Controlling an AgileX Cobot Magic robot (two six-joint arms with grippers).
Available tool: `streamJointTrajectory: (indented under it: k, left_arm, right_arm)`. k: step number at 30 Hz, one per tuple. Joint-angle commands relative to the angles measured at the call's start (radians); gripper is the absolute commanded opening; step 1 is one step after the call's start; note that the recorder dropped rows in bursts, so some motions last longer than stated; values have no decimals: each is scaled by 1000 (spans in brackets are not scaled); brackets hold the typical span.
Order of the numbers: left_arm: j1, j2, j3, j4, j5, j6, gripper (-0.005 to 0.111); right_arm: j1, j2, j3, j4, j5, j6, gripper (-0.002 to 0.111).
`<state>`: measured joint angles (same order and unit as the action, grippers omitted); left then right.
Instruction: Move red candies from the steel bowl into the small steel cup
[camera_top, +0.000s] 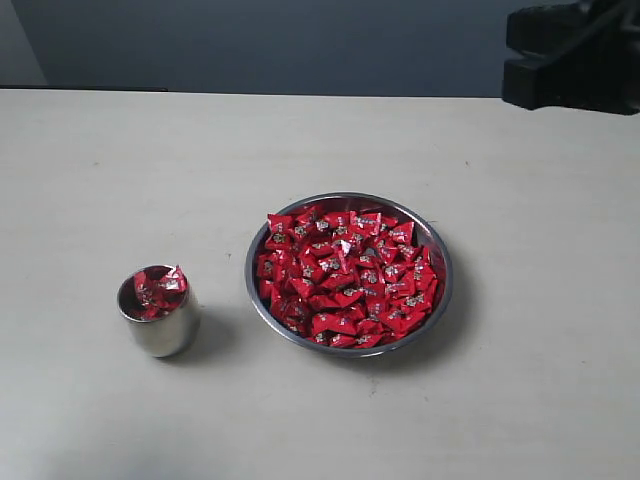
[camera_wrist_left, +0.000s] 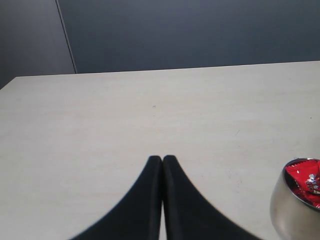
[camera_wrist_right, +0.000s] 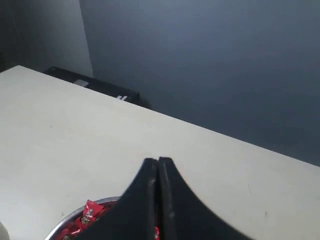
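Holding only a few red candies (camera_top: 157, 290), the small steel cup (camera_top: 158, 312) stands beside the heaped steel bowl (camera_top: 447, 270), so most of the transfer is judged outstanding; left gripper (camera_wrist_left: 162, 159) and right gripper (camera_wrist_right: 158, 161) both have their jaws together, empty.

Item 1: left gripper (camera_wrist_left: 162, 160). Black, 2 tapered fingers pressed flat together, tips touching, held above the tabletop.
Item 2: table (camera_wrist_left: 150, 110). Pale beige, matte, a few faint specks.
Item 3: small steel cup (camera_wrist_left: 289, 216). Polished, upright on the table, off to one side of the gripper and apart from it, partly cut by frame edge.
Item 4: red candies (camera_wrist_left: 301, 179). Shiny wrappers w/ white print, inside the cup up to approx. rim level.
Item 5: wall (camera_wrist_left: 200, 35). Dark blue-grey, beyond the table's far edge.
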<state>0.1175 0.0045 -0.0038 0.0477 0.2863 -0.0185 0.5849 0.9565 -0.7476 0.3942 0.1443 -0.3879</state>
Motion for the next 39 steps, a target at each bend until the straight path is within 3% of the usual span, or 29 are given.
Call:
streamJointTrajectory:
  k: [1, 7, 20, 39]
  left_arm:
    - [1, -4, 4, -2, -2, -1, 0]
    - [1, -4, 4, -2, -2, -1, 0]
    - [1, -4, 4, -2, -2, -1, 0]
    - [1, -4, 4, -2, -2, -1, 0]
  right_arm:
    - [-6, -92, 16, -37, 19, -5, -1]
    - [-6, -151, 16, -51, 134, -6, -1]
    - [-13, -164, 18, -216, 168, 1, -1]
    - [-445, -383, 202, -132, 194, 44, -1]
